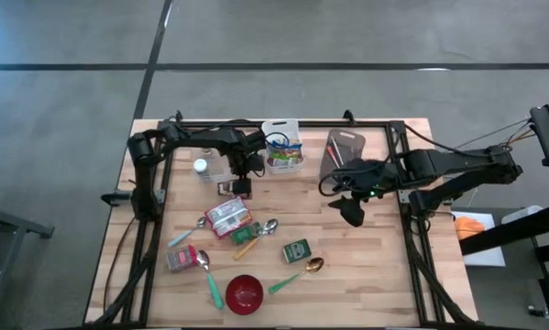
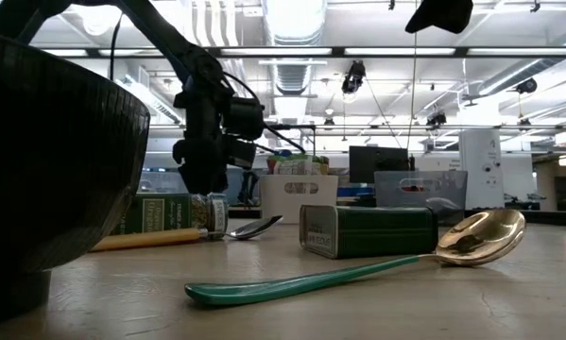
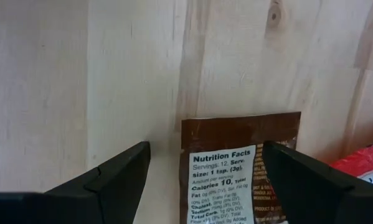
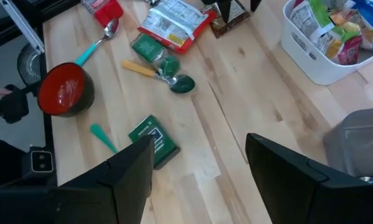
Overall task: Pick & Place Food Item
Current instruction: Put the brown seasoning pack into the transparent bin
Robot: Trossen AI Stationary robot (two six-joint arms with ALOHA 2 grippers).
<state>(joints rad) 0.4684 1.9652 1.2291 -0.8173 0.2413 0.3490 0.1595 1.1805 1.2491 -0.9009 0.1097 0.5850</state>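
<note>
Brown packet [image 3: 239, 168] lengthwise between pincer [image 3: 205, 180] fingers

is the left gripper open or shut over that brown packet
Open. In the left wrist view both dark fingers stand wide apart, either side of the flat brown nutrition-label packet; the left gripper holds nothing.

Under my black left hand [image 3: 202, 180] lies a brown packet [image 3: 239, 168] with a white panel of black print, on the pale, wood-grained surface [image 1: 375, 257]. Nearby I see a red bowl [image 1: 244, 292], a dark green tin [image 1: 296, 250] with light lettering, a gold spoon [image 1: 314, 266] on a green handle, and a red-edged pouch [image 1: 229, 217] with a white printed face. The white basket [image 1: 282, 147] holds packets in green, yellow and blue, and my right hand [image 4: 195, 168] is black too.
</note>
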